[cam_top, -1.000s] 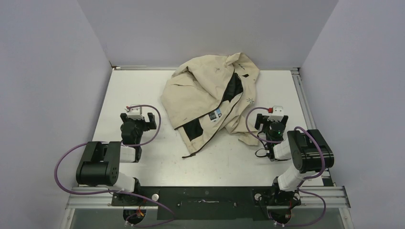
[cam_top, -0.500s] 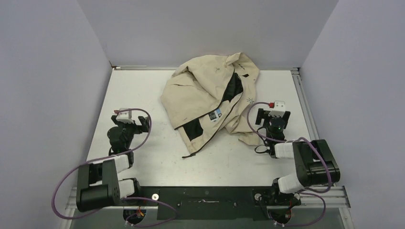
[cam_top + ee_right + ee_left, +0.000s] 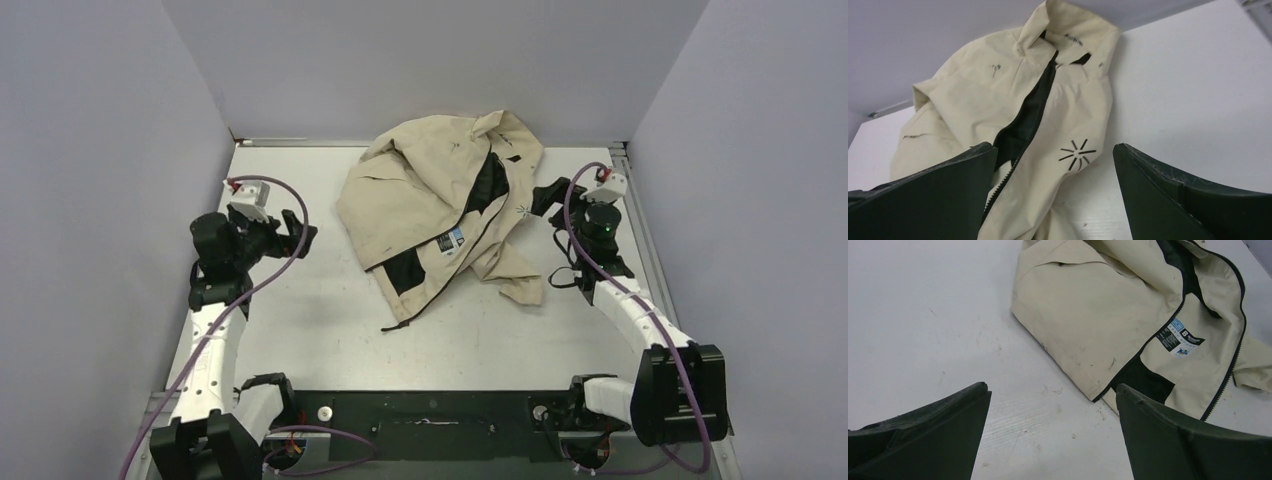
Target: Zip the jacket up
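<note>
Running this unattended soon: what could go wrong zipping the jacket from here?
The jacket lies crumpled, its zipper edges curved and apart, so aligning them may fail. The open left gripper and right gripper, both off the cloth, might pinch loose fabric instead.

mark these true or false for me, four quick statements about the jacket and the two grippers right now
1. The jacket is zipped all the way up. False: its front lies open, and the black lining shows between the zipper edges.
2. The left gripper and the right gripper both have their jaws open. True.
3. The left gripper is holding the jacket's hem. False: it holds nothing and sits apart from the jacket, over the table on the jacket's left.
4. A blue-white label shows on the jacket. True.
</note>
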You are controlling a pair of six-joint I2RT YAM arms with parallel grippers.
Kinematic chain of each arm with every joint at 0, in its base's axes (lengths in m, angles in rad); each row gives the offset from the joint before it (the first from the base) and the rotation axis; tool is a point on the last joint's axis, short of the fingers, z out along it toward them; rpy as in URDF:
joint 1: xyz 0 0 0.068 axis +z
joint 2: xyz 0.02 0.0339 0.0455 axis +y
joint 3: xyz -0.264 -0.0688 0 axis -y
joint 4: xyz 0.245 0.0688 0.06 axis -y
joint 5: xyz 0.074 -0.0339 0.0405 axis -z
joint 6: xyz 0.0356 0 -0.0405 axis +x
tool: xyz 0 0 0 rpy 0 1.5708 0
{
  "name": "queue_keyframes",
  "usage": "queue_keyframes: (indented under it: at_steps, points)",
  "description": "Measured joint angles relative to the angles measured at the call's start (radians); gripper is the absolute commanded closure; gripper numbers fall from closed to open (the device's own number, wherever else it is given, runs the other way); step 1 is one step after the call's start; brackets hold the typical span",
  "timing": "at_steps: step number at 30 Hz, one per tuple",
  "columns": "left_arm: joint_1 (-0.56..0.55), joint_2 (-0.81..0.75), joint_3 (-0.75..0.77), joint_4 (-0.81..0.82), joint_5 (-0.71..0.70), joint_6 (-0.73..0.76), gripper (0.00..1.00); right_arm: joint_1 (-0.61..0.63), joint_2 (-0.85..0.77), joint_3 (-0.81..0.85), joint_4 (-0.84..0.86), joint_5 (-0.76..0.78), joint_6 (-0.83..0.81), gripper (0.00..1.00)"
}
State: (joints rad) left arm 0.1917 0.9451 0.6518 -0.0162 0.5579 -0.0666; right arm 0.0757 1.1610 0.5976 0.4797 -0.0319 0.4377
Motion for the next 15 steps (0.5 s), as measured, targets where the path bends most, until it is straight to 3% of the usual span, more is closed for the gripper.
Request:
queue_keyframes:
  at_steps: [3, 5, 11, 15]
  points:
    - [0.000, 0.014, 0.149, -0.161, 0.001, 0.007, 0.04, 0.019, 0.061, 0.081, -0.126, -0.067, 0.051, 0.10]
    - [0.000, 0.045, 0.253, -0.238, 0.001, 0.017, 0.04, 0.095, 0.067, 0.105, -0.216, -0.030, 0.051, 0.10]
    - [-0.009, 0.184, 0.479, -0.335, 0.010, 0.034, 0.04, 0.477, 0.081, 0.184, -0.399, 0.180, 0.047, 0.10]
    - [-0.145, 0.291, 0.528, -0.380, -0.041, 0.093, 0.04, 0.672, 0.177, 0.268, -0.476, 0.326, 0.072, 0.10]
